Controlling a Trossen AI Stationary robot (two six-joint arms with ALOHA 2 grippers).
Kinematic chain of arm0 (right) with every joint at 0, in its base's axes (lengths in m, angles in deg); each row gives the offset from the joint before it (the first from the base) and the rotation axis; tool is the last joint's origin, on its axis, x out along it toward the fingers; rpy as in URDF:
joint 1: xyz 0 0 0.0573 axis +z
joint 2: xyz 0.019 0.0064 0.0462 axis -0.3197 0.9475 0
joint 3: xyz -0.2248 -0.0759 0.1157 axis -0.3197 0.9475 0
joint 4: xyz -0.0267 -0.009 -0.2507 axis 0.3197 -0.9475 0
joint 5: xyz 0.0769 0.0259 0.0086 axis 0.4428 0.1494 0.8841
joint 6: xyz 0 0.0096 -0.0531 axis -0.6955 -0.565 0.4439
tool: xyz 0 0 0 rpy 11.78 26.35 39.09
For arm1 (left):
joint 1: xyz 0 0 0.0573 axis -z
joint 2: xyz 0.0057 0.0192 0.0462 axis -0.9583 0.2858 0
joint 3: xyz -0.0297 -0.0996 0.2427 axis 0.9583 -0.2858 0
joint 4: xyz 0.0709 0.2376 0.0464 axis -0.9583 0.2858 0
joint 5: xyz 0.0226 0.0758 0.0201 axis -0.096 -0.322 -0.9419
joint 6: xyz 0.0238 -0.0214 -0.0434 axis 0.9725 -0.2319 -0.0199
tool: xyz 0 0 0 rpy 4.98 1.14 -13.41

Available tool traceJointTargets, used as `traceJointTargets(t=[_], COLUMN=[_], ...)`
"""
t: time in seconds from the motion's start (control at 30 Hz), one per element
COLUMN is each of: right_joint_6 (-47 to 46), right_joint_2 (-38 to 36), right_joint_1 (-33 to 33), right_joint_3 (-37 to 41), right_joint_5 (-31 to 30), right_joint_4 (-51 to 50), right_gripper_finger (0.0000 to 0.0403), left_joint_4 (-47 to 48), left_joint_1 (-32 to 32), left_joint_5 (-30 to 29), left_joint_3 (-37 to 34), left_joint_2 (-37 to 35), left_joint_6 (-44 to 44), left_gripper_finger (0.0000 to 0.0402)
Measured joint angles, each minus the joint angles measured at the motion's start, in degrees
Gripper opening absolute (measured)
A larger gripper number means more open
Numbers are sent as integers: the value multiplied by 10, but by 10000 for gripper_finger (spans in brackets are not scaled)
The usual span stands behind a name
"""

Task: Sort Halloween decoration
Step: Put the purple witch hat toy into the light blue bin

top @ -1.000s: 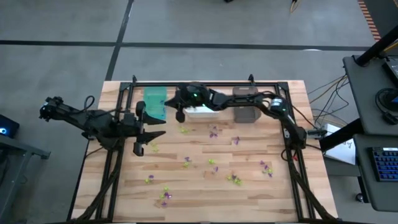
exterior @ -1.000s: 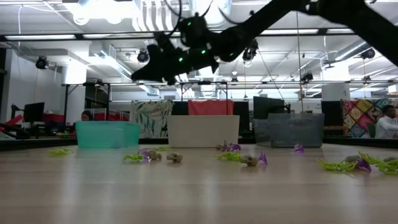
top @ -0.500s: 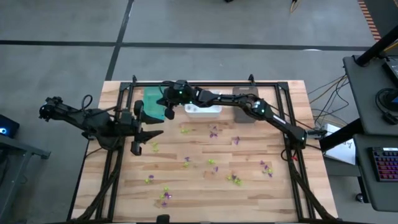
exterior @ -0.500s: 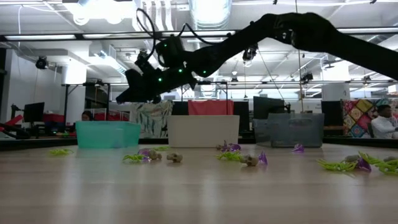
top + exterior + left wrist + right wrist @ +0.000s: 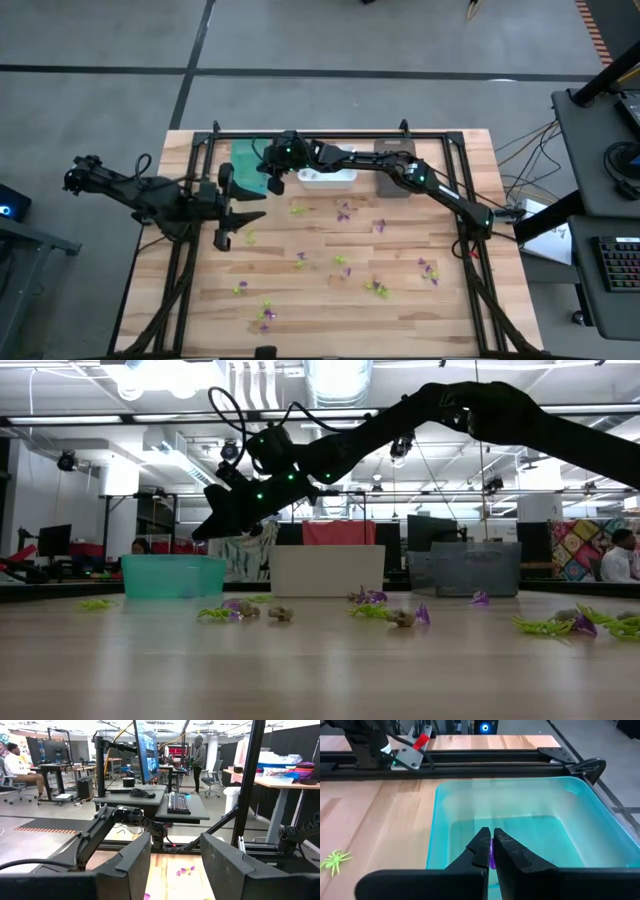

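The Halloween decoration is many tiny purple, lime-green and pale trinkets [image 5: 345, 212] scattered over the wooden table [image 5: 420, 320], also seen in the low view [image 5: 385, 612]. My right gripper [image 5: 492, 851] reaches across to the far left. It hangs over the teal bin [image 5: 520, 820], shut on a purple trinket [image 5: 492, 856]. The low view shows this gripper [image 5: 215, 525] above the teal bin [image 5: 172, 575]. My left gripper [image 5: 175, 870] stands open and level at the table's left [image 5: 245, 212], holding nothing. My right gripper pinches the purple trinket between its two fingertips [image 5: 482, 847]; only a thin purple sliver [image 5: 492, 860] shows in the gap. The fingers slant downward from the table's right side. The trinket is lifted clear, over the inside of the teal bin.
A white bin [image 5: 325, 178] and a grey bin [image 5: 395, 168] stand in a row right of the teal bin [image 5: 250, 165] along the far edge. A black frame rail [image 5: 330, 133] runs behind them. A green spider trinket [image 5: 335, 860] lies beside the teal bin.
My right gripper, staying shut, has gone from over the white bin toward the table's left. It has sunk and tipped nose-down, and now hangs over the teal bin.
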Motion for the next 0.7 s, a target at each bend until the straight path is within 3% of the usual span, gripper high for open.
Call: traceJointTargets(t=[0.7], right_joint_6=[-1], right_joint_2=[0], right_joint_1=[7], right_joint_3=[27], right_joint_5=[-1], right_joint_4=[-3], right_gripper_finger=[9], left_joint_4=[0], left_joint_1=[0], left_joint_5=[0], left_joint_3=[0], left_joint_2=[2], left_joint_6=[0], left_gripper_finger=[155])
